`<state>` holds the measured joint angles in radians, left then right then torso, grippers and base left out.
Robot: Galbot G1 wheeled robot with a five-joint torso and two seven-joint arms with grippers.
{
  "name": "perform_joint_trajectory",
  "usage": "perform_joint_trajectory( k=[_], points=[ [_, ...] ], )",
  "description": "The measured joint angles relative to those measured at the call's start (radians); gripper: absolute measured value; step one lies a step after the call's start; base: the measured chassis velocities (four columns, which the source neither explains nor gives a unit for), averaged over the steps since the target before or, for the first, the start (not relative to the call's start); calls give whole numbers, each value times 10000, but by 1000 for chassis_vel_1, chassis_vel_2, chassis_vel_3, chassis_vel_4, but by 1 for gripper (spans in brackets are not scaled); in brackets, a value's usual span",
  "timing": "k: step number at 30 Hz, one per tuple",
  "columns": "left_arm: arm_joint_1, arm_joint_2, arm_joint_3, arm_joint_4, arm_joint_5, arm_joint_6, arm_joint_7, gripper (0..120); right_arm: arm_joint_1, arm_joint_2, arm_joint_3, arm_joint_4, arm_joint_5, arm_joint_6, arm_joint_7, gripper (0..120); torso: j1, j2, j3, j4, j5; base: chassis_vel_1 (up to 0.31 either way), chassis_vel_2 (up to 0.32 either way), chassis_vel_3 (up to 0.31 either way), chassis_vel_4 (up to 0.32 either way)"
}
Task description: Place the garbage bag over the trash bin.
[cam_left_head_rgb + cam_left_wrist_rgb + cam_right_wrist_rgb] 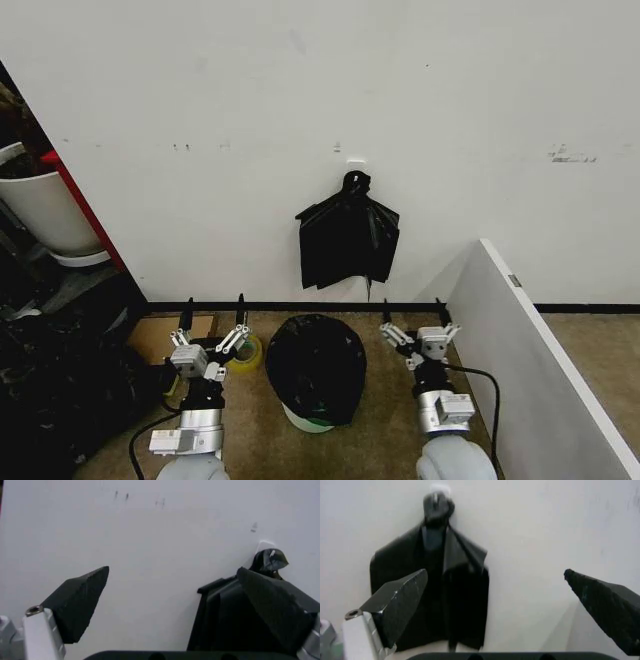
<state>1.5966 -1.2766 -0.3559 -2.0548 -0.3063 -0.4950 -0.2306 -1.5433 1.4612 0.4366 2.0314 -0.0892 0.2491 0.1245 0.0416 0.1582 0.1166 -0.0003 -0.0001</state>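
In the head view the garbage bag (315, 368), glossy black and crinkled, is draped over the top and sides of the trash bin (303, 419). Just a pale strip of the bin's base shows beneath the bag. My left gripper (213, 300) is open, held just left of the bin, its fingers pointing at the wall. My right gripper (411, 303) is open just right of the bin, pointing the same way. Both stand apart from the bag. The left gripper (172, 569) and the right gripper (494, 571) have nothing between their fingers.
A bunch of black bags (348, 243) (225, 622) (440, 592) hangs knotted on a wall hook above the bin. A yellow tape roll (245, 352) and cardboard (165, 335) lie left. A white pot (45, 210) stands far left. A white panel (540, 360) walls the right.
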Motion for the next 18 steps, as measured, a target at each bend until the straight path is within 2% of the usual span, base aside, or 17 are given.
perform_joint_trajectory(
  k=[1, 5, 10, 18],
  points=[
    [4, 82, 14, -57, -172, 80, -3, 100, 64, 174, 479, -242, -56, 718, -754, 100, 0, 0, 0, 0, 1, 0, 0, 0, 0],
    [21, 137, 52, -176, -260, 129, 5, 100, -48, 508, 922, -360, 134, 1387, -1620, 100, 0, -1, 0, 1, 0, 0, 0, 0, 0],
    [19, 60, 124, -221, -159, 132, -4, 100, -303, 800, 1038, -105, 609, 1278, -1725, 100, 0, -1, 0, 1, 0, 0, 0, 0, 0],
    [226, -109, 117, -314, 189, 52, -5, 100, -550, 615, 1266, -46, 785, 1464, -1777, 100, 0, -1, 0, 0, 0, 0, 0, 0, 0]
  ],
)
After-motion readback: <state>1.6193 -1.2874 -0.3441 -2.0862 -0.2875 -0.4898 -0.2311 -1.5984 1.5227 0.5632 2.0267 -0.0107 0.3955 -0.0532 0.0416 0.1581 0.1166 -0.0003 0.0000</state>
